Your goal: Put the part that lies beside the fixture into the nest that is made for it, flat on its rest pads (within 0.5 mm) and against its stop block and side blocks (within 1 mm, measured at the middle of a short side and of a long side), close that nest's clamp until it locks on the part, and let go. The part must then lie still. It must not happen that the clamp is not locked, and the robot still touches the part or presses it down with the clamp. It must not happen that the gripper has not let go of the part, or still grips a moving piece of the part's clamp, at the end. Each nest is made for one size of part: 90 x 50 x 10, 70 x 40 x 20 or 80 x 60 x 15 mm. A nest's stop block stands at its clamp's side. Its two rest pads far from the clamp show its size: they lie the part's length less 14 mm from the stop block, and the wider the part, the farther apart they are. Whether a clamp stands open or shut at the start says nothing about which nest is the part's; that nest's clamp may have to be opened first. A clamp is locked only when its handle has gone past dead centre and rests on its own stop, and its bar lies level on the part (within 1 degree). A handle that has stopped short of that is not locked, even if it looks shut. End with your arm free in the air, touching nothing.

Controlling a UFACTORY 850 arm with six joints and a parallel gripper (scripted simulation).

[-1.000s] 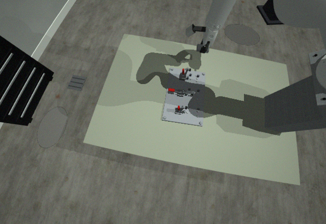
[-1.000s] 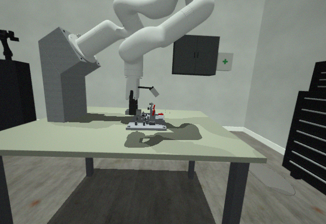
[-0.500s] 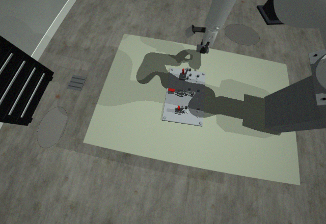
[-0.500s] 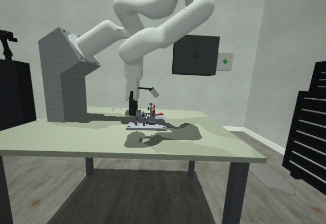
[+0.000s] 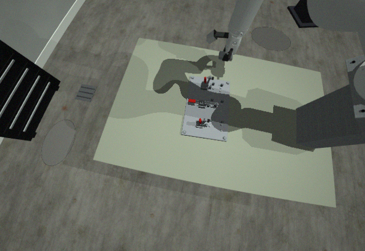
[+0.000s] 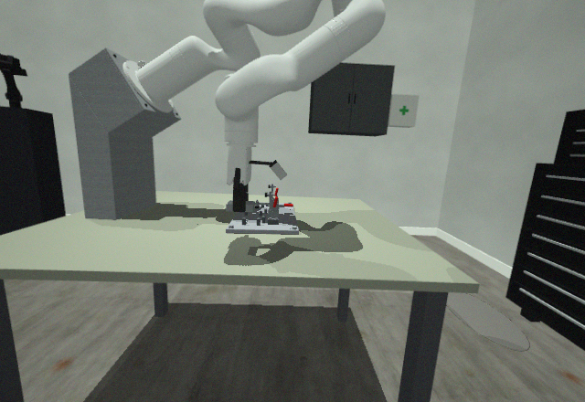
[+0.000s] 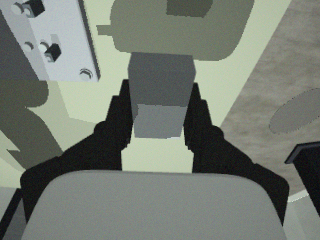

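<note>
The grey block part (image 7: 161, 97) sits between my two black fingers in the wrist view. My gripper (image 7: 159, 94) is shut on it and holds it above the table, beyond the far end of the fixture. In the top view the gripper (image 5: 226, 55) hangs just past the fixture plate (image 5: 206, 108). In the exterior view the gripper (image 6: 239, 195) stands in front of the fixture (image 6: 266, 220). The plate carries three nests in a row. The far clamp's red handle (image 5: 204, 80) stands up, the middle clamp's red handle (image 5: 192, 100) lies flat, and the near clamp's red handle (image 5: 200, 120) stands up.
A corner of the fixture plate (image 7: 57, 40) with bolts shows at the upper left of the wrist view. The grey robot pedestal (image 6: 111, 138) stands at the table's right end in the top view. The table's far edge (image 7: 250, 85) runs close beside the gripper.
</note>
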